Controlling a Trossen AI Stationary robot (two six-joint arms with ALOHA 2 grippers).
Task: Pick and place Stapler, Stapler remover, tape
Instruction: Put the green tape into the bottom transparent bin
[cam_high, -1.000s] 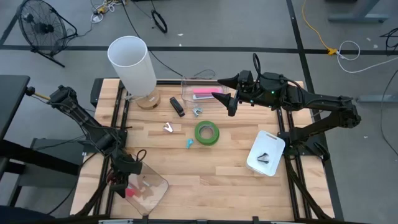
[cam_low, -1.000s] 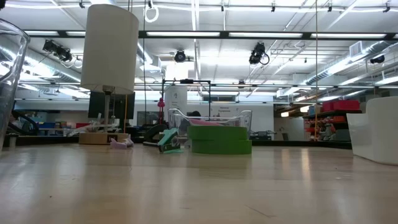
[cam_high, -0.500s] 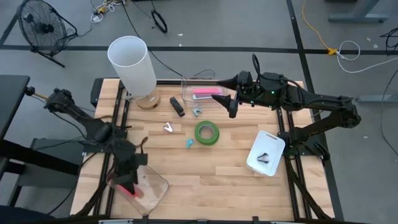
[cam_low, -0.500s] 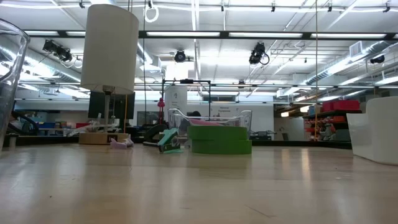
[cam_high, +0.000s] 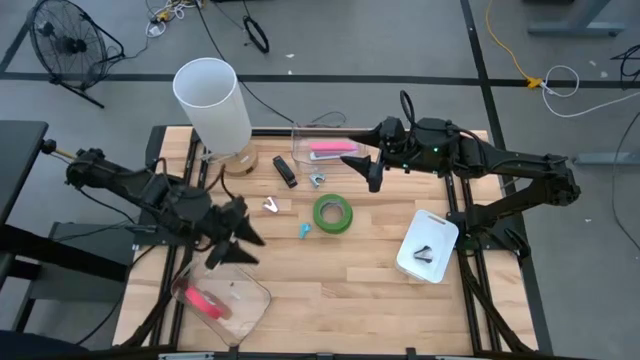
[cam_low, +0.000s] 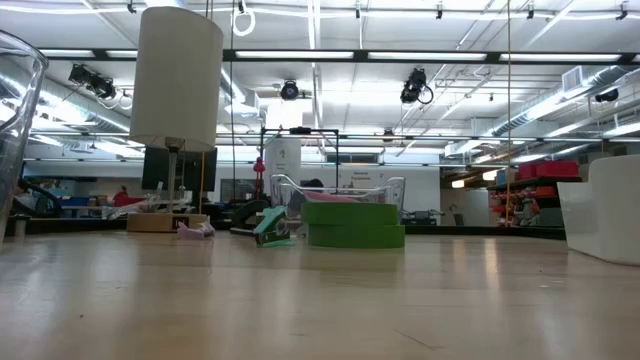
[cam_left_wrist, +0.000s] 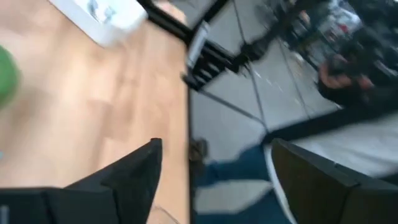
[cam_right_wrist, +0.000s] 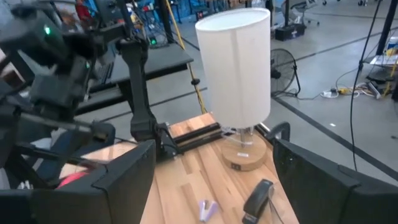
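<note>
Work is partly done. In the high view, you see a pink-red tape roll (cam_high: 203, 300) lying in the clear plastic tray (cam_high: 250, 309) at lower left. Your left gripper (cam_high: 236, 238) hangs above that tray, jaws apart, holding nothing. The green tape ring (cam_high: 333, 213), black stapler (cam_high: 285, 171) and small silver staple remover (cam_high: 271, 206) sit mid-table, not yet moved. In the right wrist view, your right gripper (cam_right_wrist: 211, 180) is wide open and empty.

You see a white lamp (cam_high: 212, 103) on the bench's (cam_high: 340, 280) far edge and a fan (cam_high: 62, 45) on the floor.
</note>
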